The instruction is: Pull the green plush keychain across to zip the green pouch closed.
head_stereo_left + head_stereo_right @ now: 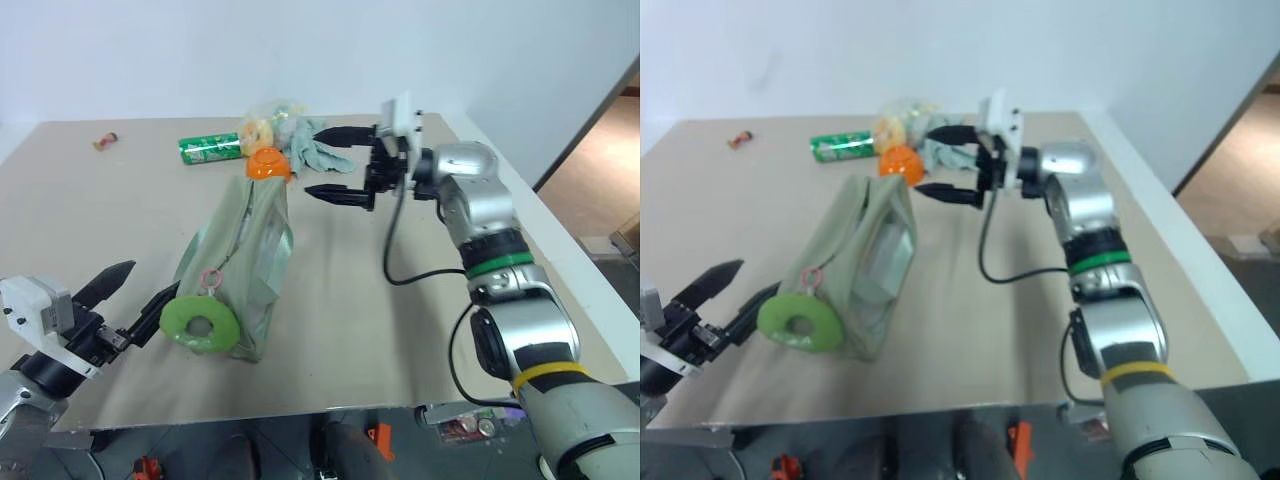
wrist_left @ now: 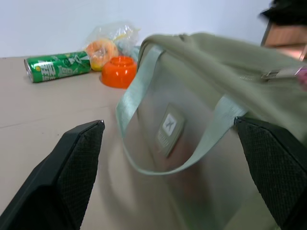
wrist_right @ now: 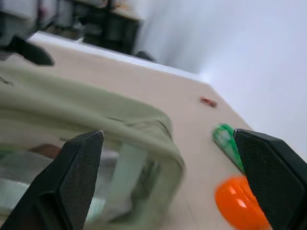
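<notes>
Currently the pale sage-green fabric pouch with a clear plastic window and two green strap handles stands on its base on the tan tabletop, long axis running away from the robot. At its near end the lime-green fuzzy doughnut-shaped plush keychain hangs from a small pink loop, resting against the pouch's end face, close to the table.

Left gripper: black fingers spread wide, holding nothing, just beside the keychain on its left; one fingertip close to the plush ring, contact not confirmable. Right gripper: fingers likewise apart and empty, raised near the pouch's far end, pointing across toward it. Beyond the pouch lie an orange plastic bowl, a green soda can and a grey-green cloth rag.

Handling judgement: keychain looks light, soft and compressible; a pinch across the fuzzy ring would squash and may slip, so a hold through the centre hole or near the pink loop seems firmer. Pouch is limp fabric, likely to slide or buckle under the pull; the far end probably needs pinning by the right gripper. Zip still to be drawn.
</notes>
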